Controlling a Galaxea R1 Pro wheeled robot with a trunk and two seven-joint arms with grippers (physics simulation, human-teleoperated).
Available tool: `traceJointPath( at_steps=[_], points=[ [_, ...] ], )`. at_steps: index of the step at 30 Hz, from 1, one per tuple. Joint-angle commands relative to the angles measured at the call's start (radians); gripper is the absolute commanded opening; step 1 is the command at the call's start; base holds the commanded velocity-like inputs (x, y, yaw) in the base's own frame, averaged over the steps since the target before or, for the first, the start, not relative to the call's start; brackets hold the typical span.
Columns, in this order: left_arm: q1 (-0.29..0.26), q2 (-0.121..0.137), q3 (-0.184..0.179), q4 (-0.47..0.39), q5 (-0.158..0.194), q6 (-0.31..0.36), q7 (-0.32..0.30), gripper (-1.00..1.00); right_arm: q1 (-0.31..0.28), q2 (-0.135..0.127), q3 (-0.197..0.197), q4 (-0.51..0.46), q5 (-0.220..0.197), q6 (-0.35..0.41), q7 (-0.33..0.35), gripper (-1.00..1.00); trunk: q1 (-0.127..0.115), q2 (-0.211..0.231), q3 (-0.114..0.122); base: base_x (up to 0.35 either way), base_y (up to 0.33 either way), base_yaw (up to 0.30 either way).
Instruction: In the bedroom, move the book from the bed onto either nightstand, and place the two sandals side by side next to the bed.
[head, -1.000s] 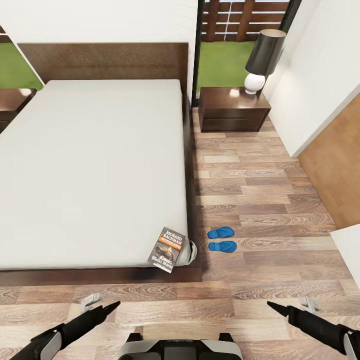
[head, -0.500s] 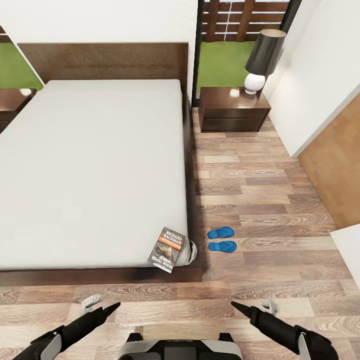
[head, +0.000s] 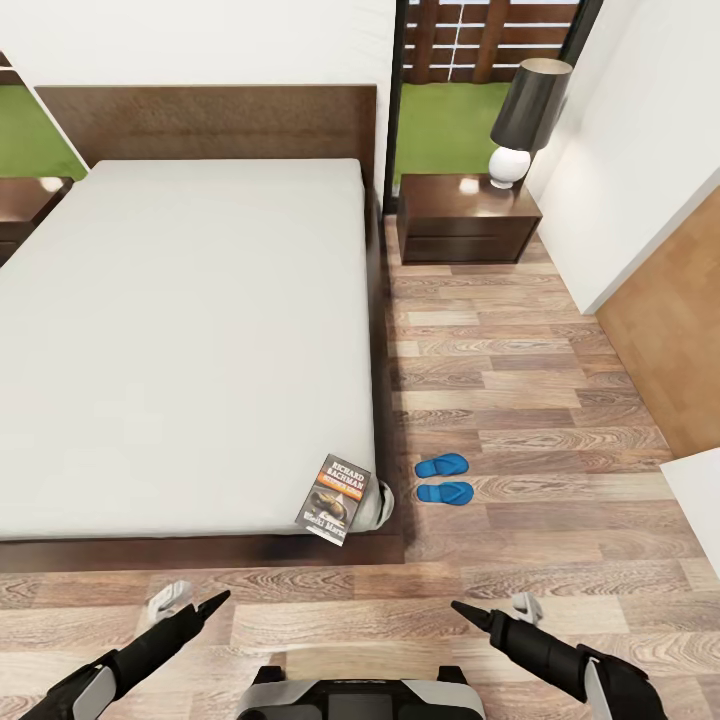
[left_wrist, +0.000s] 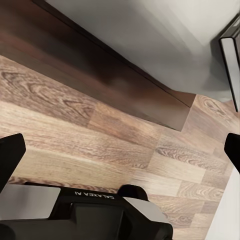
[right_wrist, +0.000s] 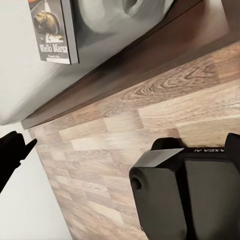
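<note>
Head view: large bed (head: 190, 330) with dark-brown frame and plain grey mattress takes up the left and centre of the bedroom, headboard against the far white wall. The book (head: 334, 500) lies flat on the mattress at the near right corner, cover up, white lettering and orange band legible, its lower edge at the mattress edge. On the wood-plank floor (head: 520, 400) just right of that bed corner, the two blue sandals (head: 443, 479) lie side by side, nearly parallel, close together, near the bed frame. A nightstand (head: 466, 219) stands at the far right of the headboard, under a tall window; a lamp (head: 525, 118) with dark shade and white round base sits on its glossy top. A second nightstand (head: 25, 212) is partly visible at the left edge. Both arms hang low over the floor in front of the bed's foot. Left gripper (head: 190, 602) has its jaws spread apart, empty; left wrist view shows the two finger tips at opposite edges with bare floor and bed frame between. Right gripper (head: 492, 608) likewise released, holding nothing; its wrist view looks toward the bed corner, with the book (right_wrist: 54, 31) on the mattress above the frame.
</note>
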Motion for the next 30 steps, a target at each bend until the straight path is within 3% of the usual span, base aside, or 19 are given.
traceJointPath(
  at_steps=[1, 4, 6, 8, 10, 11, 14, 17, 22, 24, 27, 30],
  points=[
    [0.0, 0.0, 0.001, 0.0, 0.009, 0.011, -0.004, 1.0, -0.001, 0.001, -0.004, -0.001, 0.009, 0.006, 0.008, 1.0, 0.0, -0.001, -0.001, 0.0, 0.0, 0.0],
    [0.0, 0.0, 0.001, 0.0, 0.009, 0.011, -0.004, 1.0, -0.002, 0.013, -0.002, 0.0, 0.009, 0.003, 0.006, 1.0, 0.0, -0.001, -0.001, 0.0, 0.0, 0.0],
    [0.0, 0.0, 0.001, 0.0, 0.009, 0.011, -0.003, 1.0, -0.002, 0.054, 0.003, 0.002, 0.01, -0.005, -0.002, 1.0, 0.0, -0.001, -0.001, 0.0, 0.0, 0.0],
    [0.0, 0.0, 0.001, 0.001, 0.009, 0.011, -0.003, 1.0, -0.001, 0.072, 0.014, 0.003, 0.009, -0.013, -0.004, 1.0, 0.0, -0.001, -0.001, 0.0, 0.0, 0.0],
    [0.0, 0.0, 0.0, 0.002, 0.009, 0.011, -0.003, 1.0, -0.001, 0.083, 0.05, 0.003, 0.009, -0.02, -0.006, 1.0, 0.0, -0.001, -0.001, 0.0, 0.0, 0.0],
    [0.0, 0.0, 0.0, 0.002, 0.009, 0.011, -0.003, 1.0, -0.001, 0.087, 0.093, 0.001, 0.009, -0.022, -0.007, 1.0, 0.0, -0.001, -0.001, 0.0, 0.0, 0.0],
    [0.0, 0.0, 0.0, 0.002, 0.009, 0.011, -0.003, 1.0, -0.001, 0.091, 0.162, -0.001, 0.009, -0.023, -0.009, 1.0, 0.0, -0.001, -0.001, 0.0, 0.0, 0.0],
    [0.0, -0.001, -0.001, 0.002, 0.009, 0.01, -0.003, 1.0, -0.001, 0.091, 0.197, -0.001, 0.008, -0.024, -0.01, 1.0, 0.0, -0.001, -0.001, 0.0, 0.0, 0.0],
    [0.0, -0.001, -0.001, 0.002, 0.009, 0.011, -0.002, 1.0, -0.002, 0.091, 0.205, -0.001, -0.024, -0.024, -0.01, 1.0, 0.0, -0.001, -0.001, 0.0, 0.0, 0.0],
    [0.0, -0.003, -0.001, 0.002, 0.009, 0.01, 0.001, 1.0, -0.001, 0.091, 0.206, -0.001, -0.069, -0.024, -0.012, 1.0, 0.0, -0.001, -0.001, 0.0, 0.0, 0.0],
    [0.0, -0.003, -0.001, 0.003, 0.009, 0.009, 0.001, 1.0, -0.001, 0.091, 0.206, 0.0, -0.087, -0.025, -0.02, 1.0, 0.0, -0.001, -0.001, 0.0, 0.0, 0.0],
    [0.0, -0.003, -0.001, 0.003, 0.009, 0.009, 0.002, 1.0, -0.002, 0.092, 0.206, 0.002, -0.097, -0.025, -0.077, 1.0, 0.0, -0.001, -0.001, 0.0, 0.0, 0.0]
  ],
)
